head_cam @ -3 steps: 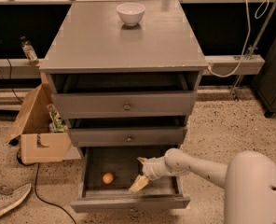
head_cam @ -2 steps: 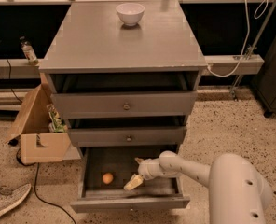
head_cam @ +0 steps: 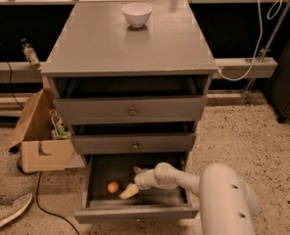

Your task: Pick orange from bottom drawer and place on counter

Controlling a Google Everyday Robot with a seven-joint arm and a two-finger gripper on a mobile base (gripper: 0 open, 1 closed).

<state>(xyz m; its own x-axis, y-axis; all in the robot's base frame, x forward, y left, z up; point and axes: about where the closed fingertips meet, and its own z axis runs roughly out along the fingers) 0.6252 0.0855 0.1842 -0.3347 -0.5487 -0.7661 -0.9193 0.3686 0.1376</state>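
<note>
Cream-tipped gripper (head_cam: 129, 191) has slid left inside the bottom drawer (head_cam: 135, 212) over the last second, open or shut I cannot tell, orange (head_cam: 113, 187) just to its left, not yet lifted, counter (head_cam: 110, 43) far above.

floor (head_cam: 243, 131): speckled terrazzo | left: cardboard box (head_cam: 39, 148), shoe (head_cam: 5, 214), black cable (head_cam: 41, 199)

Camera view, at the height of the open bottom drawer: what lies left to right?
Cardboard box → orange, inside the bottom drawer → gripper, just right of the orange in that drawer → the robot's arm.
</note>
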